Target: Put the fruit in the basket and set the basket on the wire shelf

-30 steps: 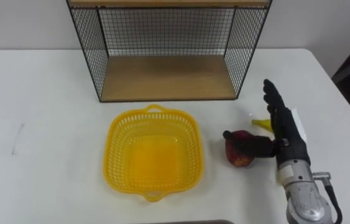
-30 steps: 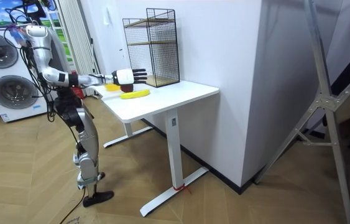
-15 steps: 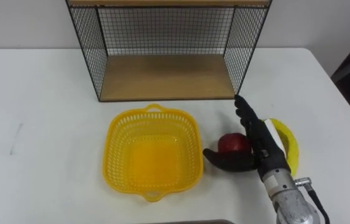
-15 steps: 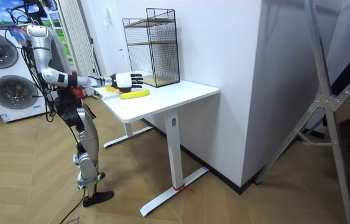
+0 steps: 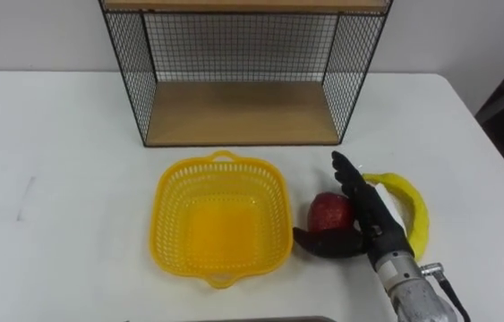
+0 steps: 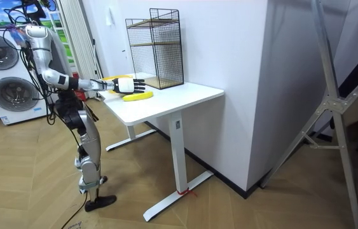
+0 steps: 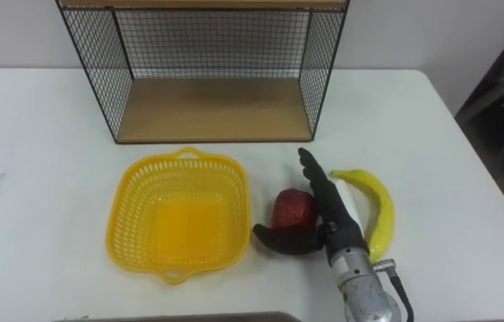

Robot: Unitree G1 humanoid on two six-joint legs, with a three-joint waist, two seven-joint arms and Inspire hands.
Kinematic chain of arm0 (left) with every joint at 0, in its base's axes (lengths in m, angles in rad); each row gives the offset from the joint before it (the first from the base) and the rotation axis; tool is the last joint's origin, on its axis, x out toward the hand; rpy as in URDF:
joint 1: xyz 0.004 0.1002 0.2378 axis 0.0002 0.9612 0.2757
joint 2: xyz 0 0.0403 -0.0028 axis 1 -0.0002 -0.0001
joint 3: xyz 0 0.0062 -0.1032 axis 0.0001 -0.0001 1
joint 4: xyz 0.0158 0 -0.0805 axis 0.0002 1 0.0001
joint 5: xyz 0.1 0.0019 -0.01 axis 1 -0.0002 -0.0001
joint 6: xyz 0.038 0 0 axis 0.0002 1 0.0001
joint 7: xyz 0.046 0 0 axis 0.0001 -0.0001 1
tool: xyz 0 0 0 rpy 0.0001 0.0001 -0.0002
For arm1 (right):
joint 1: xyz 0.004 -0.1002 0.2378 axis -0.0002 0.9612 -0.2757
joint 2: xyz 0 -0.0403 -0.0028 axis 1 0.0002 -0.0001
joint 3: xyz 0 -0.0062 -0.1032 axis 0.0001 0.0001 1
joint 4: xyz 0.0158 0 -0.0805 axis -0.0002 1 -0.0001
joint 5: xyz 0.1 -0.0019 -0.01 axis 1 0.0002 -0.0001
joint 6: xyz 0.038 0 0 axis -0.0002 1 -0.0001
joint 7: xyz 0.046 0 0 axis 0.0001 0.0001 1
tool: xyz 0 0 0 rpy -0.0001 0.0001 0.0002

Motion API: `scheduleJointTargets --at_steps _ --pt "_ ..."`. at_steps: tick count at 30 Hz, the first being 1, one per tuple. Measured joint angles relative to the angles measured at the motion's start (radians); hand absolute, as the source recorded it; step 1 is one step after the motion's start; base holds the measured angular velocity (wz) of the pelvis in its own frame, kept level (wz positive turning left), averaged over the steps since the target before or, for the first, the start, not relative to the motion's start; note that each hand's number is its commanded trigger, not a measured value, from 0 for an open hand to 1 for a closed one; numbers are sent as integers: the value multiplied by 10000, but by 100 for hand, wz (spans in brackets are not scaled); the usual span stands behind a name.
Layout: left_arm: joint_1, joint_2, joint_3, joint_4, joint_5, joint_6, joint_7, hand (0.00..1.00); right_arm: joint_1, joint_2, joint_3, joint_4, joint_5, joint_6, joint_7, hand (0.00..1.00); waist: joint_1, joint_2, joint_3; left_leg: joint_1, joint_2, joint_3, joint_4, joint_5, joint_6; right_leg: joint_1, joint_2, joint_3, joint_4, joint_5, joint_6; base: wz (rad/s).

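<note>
Beside basket, right hand against apple

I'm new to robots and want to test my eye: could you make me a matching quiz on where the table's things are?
1 basket
2 apple
3 banana
4 wire shelf

A at the table's back
B between the right hand's thumb and fingers
C empty, before the wire shelf
D right of the right hand

Pairs: 1-C, 2-B, 3-D, 4-A

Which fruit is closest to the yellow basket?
The round red apple, beside the yellow plastic basket; the curved yellow banana lies beyond the right hand.
</note>
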Motion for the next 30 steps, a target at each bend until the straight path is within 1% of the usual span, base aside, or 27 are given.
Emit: scheduleJointTargets --at_steps 2,4,10,11,12,13,17,19,23,26,30 --pt "14 0 1 -8 -9 0 0 0 1 0 1 160 -4 -83 -10 0 0 -2 2 25 4 -12 8 0 0 43 2 -13 -10 0 0 5" --pt "15 0 1 -20 -8 0 13 0 -32 2 2 354 -43 -262 -39 0 4 1 4 26 6 -24 16 0 0 59 2 -17 -16 0 0 0" --pt "89 0 33 -19 7 0 97 0 -29 5 2 436 -256 -337 -116 0 28 4 7 26 5 -36 40 0 0 73 1 -24 -16 0 0 0" --pt "97 0 34 -19 9 0 97 0 -27 5 2 436 -347 -340 -119 46 26 3 7 24 4 -36 42 0 0 74 1 -18 -17 0 0 0" --pt "120 -1 34 -20 7 0 97 0 -24 4 -1 436 -503 -346 -123 56 27 4 7 24 3 -40 40 0 0 74 1 17 -19 0 0 0" --pt "139 -1 34 -20 8 0 96 0 -22 4 -8 435 -695 -348 -133 100 27 4 7 24 2 -40 42 0 0 73 1 29 -23 0 0 0" --pt "224 -3 121 -21 14 0 83 0 -23 4 -30 436 -1518 -377 -328 100 33 4 7 33 2 -33 52 0 0 70 3 62 -22 0 0 0" --pt "246 -3 118 -20 10 2 75 0 -108 6 -270 577 -1983 -421 -555 100 34 4 8 33 0 -35 59 0 0 70 4 73 -18 0 0 0" --pt "218 -3 117 -21 9 2 66 0 -330 13 -522 809 -2276 -387 -799 100 33 -10 14 92 7 -35 49 0 0 112 11 75 -16 -1 0 0" --pt "208 -3 115 -20 7 3 49 0 -331 8 -599 876 -2409 -377 -964 100 34 -45 13 172 1 -35 -5 0 -1 118 11 82 -41 -6 4 0" --pt "192 4 115 -20 6 4 6 0 -302 11 -591 974 -2408 -349 -1229 100 36 -146 7 171 -7 -33 -19 0 -1 136 12 87 -110 -6 4 0"
